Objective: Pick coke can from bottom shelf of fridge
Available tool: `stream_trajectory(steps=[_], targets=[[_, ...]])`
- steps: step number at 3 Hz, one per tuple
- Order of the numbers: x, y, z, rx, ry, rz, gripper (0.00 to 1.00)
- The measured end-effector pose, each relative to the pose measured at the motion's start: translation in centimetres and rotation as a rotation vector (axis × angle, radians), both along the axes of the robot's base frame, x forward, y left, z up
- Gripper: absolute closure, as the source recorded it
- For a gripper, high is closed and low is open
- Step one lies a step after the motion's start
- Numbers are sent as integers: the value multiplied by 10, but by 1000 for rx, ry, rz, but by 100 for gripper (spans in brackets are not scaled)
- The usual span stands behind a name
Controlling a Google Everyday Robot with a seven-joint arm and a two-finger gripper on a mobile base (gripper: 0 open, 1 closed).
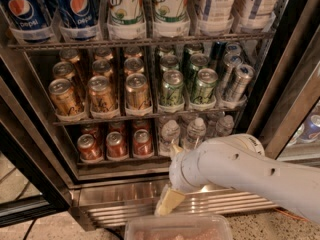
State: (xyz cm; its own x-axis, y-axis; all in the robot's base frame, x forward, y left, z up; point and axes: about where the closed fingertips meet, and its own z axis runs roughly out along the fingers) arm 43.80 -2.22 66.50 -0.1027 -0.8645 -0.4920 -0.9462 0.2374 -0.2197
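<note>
The fridge [125, 196] stands open with a dark interior and a ribbed steel base. Its bottom shelf [125, 160] holds red coke cans in three lanes on the left; the front ones are at the left [89, 147], middle [116, 145] and right [142, 142], with more behind them. My gripper [173, 175] is at the end of the white arm [250, 171], which comes in from the right. It sits in front of the base grille, below and right of the red cans and just under the water bottles [170, 134]. It touches no can.
Gold cans [100, 96] and green cans [172, 88] fill the middle rack. Pepsi cans [80, 9] and 7UP cans [125, 6] stand above. A clear plastic container [177, 227] lies on the floor below the gripper. The steel door frame [295, 104] is to the right.
</note>
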Motion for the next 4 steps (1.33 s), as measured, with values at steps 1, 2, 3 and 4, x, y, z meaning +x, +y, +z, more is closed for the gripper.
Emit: stream_trajectory(steps=[1,2,3,4], targets=[[6,2,3,11,-22,-7,0],[4,3,3,13,-28,-15,0],[-17,13,-31,75,13,-64,0],[-25,20,-63,136,6,-128,0]])
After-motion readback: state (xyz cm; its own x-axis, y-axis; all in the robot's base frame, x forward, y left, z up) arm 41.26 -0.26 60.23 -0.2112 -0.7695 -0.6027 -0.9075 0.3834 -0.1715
